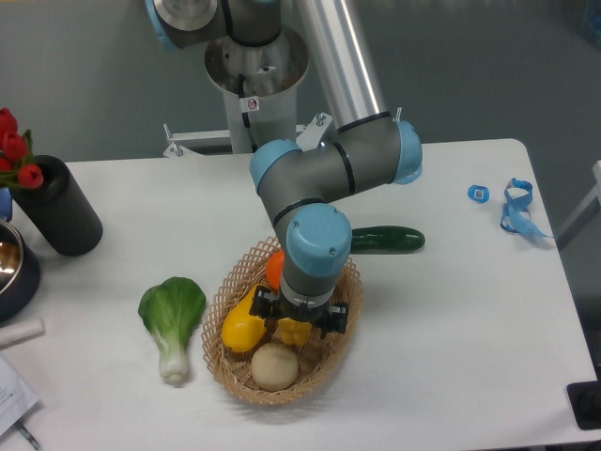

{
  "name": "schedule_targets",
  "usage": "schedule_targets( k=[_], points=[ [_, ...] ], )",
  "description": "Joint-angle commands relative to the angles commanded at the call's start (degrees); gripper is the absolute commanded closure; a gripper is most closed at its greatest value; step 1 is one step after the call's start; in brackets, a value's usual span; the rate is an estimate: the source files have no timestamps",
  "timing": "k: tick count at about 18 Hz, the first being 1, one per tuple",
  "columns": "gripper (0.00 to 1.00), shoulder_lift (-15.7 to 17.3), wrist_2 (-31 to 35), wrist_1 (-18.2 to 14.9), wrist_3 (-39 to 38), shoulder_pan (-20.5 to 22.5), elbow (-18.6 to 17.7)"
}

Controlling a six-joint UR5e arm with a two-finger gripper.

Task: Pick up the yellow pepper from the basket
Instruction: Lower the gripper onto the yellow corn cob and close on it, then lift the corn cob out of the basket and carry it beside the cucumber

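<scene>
Woven tan wicker forms the oval basket (230, 282) near the middle of the white table (451, 319). In it we find a smooth elongated yellow fruit (243, 324) at the left, a round beige onion-like bulb (274, 365) at the near end, an orange fruit (273, 268) at the far side, and the small blocky yellow pepper (292, 331) in the centre, largely covered by the arm. The black two-finger gripper (297, 322) sits low in the basket over the pepper; its fingers are apart, not clamped on it. Left of the basket lies a green bok choy (173, 315); to the right, behind the arm, a dark green cucumber (387, 240).
</scene>
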Motion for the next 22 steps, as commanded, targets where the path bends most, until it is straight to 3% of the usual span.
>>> schedule_targets(
  k=[1,4,7,9,13,16,22],
  points=[
    [0.00,-0.27,0.18,0.17,-0.09,-0.18,0.35],
    [0.13,-1.41,0.18,0.09,-1.14,-0.53,1.58],
    [0.38,-1.50,0.09,-0.17,-1.41,-0.53,1.76],
    [0.60,-1.41,0.09,-0.26,-1.41,-0.53,1.76],
    [0.87,-0.89,0.00,-0.35,-1.32,-0.53,1.58],
    [0.94,-0.10,-0.09,-1.31,-1.32,-0.36,1.76],
    [0.94,2.28,-1.14,-2.11,-0.53,4.29,2.89]
  ],
)
